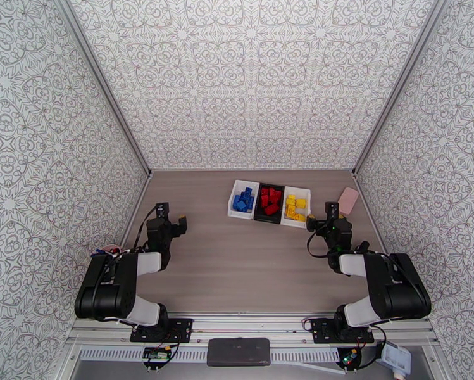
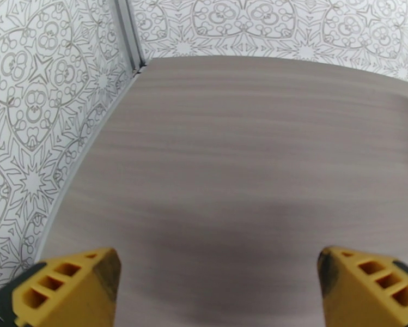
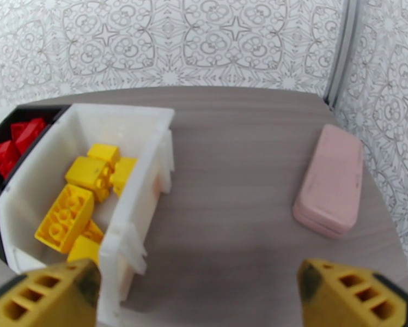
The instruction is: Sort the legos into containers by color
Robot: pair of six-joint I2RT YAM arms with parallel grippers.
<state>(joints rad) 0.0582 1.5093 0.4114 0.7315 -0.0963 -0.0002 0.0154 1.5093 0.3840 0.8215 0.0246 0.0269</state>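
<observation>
No text, number or brand mark is legible; the walls [image 1: 249, 77] carry only a floral line pattern, and studs on the yellow legos [image 3: 65, 216] are visible but too blurred to read

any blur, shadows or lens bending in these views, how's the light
Top external: even soft light, sharp, no glare, the walls splay outward. Left wrist: the table edge bows, a faint shadow lies ahead of the open left hand, which looks soft up close. Right wrist: table edge curves too, soft shadow beside the white bin, the pink block slightly soft.
</observation>
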